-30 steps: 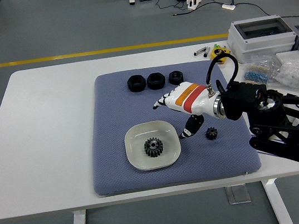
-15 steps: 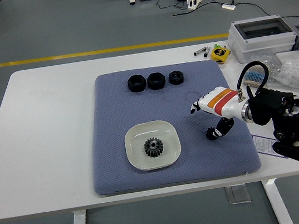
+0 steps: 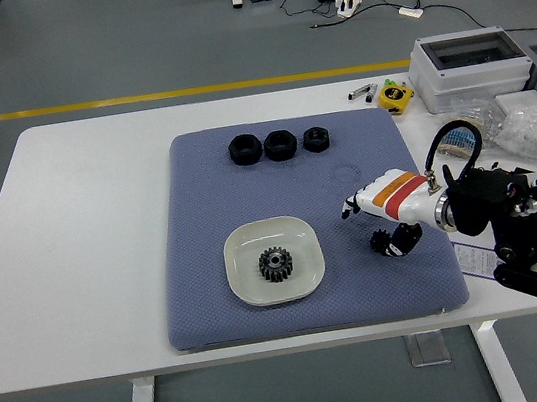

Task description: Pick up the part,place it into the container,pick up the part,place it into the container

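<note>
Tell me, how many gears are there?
2: a large gear in the white dish, and a small gear on the blue mat at the right hand.

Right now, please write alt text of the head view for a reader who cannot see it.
The robot's right hand reaches down onto a small black gear on a blue mat. To its left, a white dish holds a larger gear; three black nuts sit in a row behind.

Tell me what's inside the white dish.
The white dish holds one dark gear, lying flat near its center. Nothing else shows inside; the dish floor under the gear is covered.
</note>
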